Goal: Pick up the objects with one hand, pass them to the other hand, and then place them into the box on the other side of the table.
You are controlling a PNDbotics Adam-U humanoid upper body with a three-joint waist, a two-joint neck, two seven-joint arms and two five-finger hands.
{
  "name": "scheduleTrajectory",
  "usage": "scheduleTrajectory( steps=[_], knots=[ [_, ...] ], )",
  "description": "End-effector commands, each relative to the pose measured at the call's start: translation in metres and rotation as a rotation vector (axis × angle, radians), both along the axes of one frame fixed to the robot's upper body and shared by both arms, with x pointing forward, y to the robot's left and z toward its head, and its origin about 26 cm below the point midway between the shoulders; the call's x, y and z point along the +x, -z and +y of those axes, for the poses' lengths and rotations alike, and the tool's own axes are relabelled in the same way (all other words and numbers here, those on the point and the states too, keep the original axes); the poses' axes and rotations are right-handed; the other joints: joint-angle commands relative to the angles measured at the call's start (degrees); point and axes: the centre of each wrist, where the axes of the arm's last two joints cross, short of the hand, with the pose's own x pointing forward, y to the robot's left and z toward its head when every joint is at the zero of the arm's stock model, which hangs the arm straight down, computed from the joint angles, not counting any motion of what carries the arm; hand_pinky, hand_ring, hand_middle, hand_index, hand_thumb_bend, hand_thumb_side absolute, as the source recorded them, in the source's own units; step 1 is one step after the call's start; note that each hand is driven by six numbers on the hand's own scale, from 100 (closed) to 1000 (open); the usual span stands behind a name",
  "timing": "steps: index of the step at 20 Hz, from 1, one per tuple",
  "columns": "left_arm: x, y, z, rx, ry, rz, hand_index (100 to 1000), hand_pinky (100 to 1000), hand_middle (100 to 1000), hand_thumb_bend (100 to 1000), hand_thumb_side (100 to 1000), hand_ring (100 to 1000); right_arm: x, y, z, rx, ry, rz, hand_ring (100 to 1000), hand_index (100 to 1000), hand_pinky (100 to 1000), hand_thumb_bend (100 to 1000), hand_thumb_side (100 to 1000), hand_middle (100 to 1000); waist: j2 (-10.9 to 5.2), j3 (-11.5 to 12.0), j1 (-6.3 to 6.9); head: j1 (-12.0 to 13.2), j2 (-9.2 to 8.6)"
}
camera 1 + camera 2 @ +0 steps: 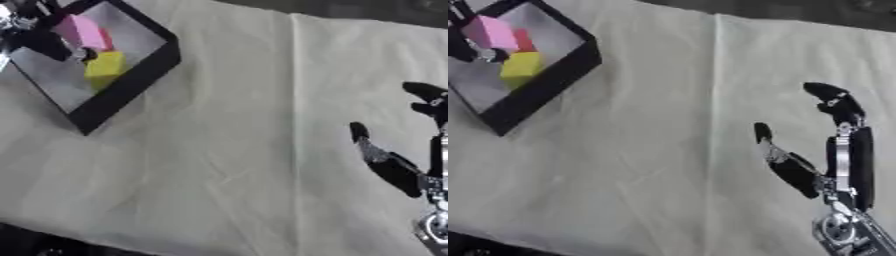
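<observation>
- My right hand (842, 165) showed at the lower right of the table, over the pale cloth (649, 150), palm empty.
- Its fingers (837, 107) were stretched out and apart, tips pointing left; the thumb (776, 155) splayed off to the left of the palm. Nothing was caught between thumb and fingers.
- Only bare cloth lay beside that hand, a long crease running up the cloth just to its left.
- Well away from my right hand, up at the far left corner, sat the box (544, 82): black walls, grey floor, turned askew so one corner pointed down toward me.
- Inside the box there was a yellow block (521, 66), lying by the box's near right wall.
- Just above the yellow block was a pink block (490, 32), tilted, with a red block (525, 41) peeking out at its right edge, touching or nearly touching both neighbours; I couldn't tell which.
- My left hand (35, 37) was up there too, a dark shape with silver parts at the box's left side, right against the pink block.
- Whether my left hand's fingers were curled on the pink block or spread, I couldn't tell; most of the hand was cut off by the edge of view.
</observation>
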Motion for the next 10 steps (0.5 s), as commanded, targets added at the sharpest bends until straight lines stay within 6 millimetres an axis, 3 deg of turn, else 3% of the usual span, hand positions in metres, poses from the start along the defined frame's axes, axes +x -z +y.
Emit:
scheduleTrajectory(
  steps=[1,2,3,4,5,10],
  knots=[
    [-0.0024,-0.0129,0.0096,0.021,-0.02,-0.033,697,907,703,884,175,724,0.0003,-0.01,-0.0005,0.013,-0.005,-0.033,848,789,754,529,132,748,-0.68,0.1,0.33,-0.4,0.25],
    [-0.0025,-0.0132,0.0102,0.025,-0.026,-0.037,711,920,719,911,236,737,0.0003,-0.0101,-0.0005,0.013,-0.007,-0.032,848,788,754,522,134,748,-0.68,0.2,0.36,-0.5,0.32],
    [-0.0026,-0.0133,0.0103,0.029,-0.032,-0.041,711,920,719,911,236,737,0.0003,-0.0101,-0.0006,0.013,-0.009,-0.031,848,788,754,522,134,748,-0.68,0.2,0.38,-0.5,0.39],
    [-0.0024,-0.013,0.0107,0.029,-0.037,-0.041,736,934,740,971,347,750,0.0003,-0.01,-0.0009,0.014,-0.01,-0.03,848,789,754,512,147,748,-0.73,0.2,0.43,-0.5,0.55],
    [-0.0021,-0.0129,0.0109,0.028,-0.041,-0.042,746,938,748,997,370,755,0.0002,-0.01,-0.0014,0.014,-0.01,-0.031,848,789,754,510,154,748,-0.78,0.2,0.47,-0.5,0.63],
    [-0.0034,-0.0142,0.0116,0.034,-0.055,-0.065,754,941,754,1000,363,758,-0.0001,-0.0094,-0.0041,0.016,-0.004,-0.036,849,789,754,500,167,748,-1.1,0.1,0.7,-0.5,0.58]
  ],
)
